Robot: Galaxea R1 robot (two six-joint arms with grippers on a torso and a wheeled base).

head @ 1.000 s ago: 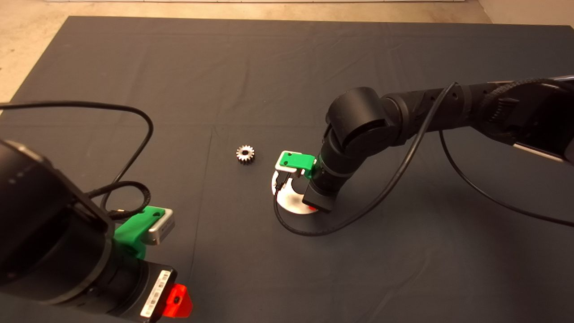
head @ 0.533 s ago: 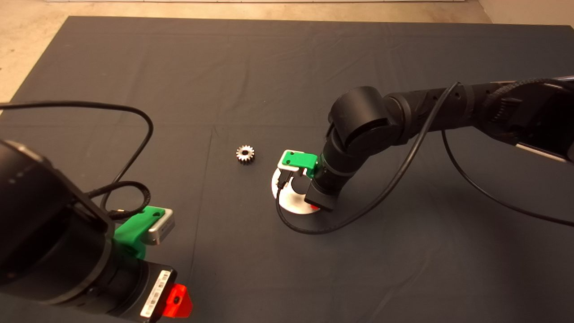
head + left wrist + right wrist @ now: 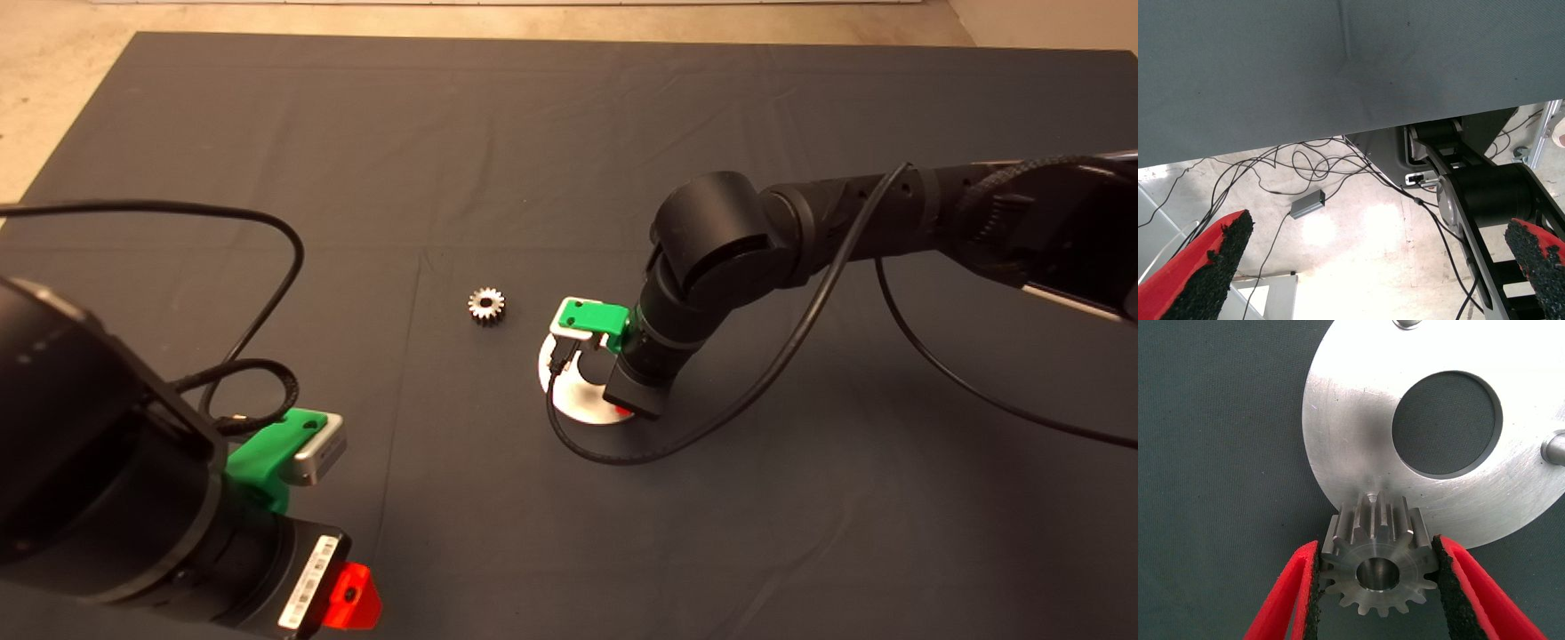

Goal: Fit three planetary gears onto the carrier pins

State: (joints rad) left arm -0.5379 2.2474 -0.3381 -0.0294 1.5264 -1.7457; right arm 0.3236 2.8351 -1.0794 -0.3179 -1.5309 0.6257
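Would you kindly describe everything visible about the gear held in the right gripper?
The held gear is small, grey, shiny metal, with straight teeth and a round centre hole. The right gripper clamps it between black pads on opposite sides. It sits over the edge of the silver disc, where a pin shows just beyond its teeth.

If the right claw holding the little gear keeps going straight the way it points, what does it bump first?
Probably the silver disc. The right gripper points down at its edge, so the gear it holds would likely touch there first, near a pin. How far apart they are is unclear.
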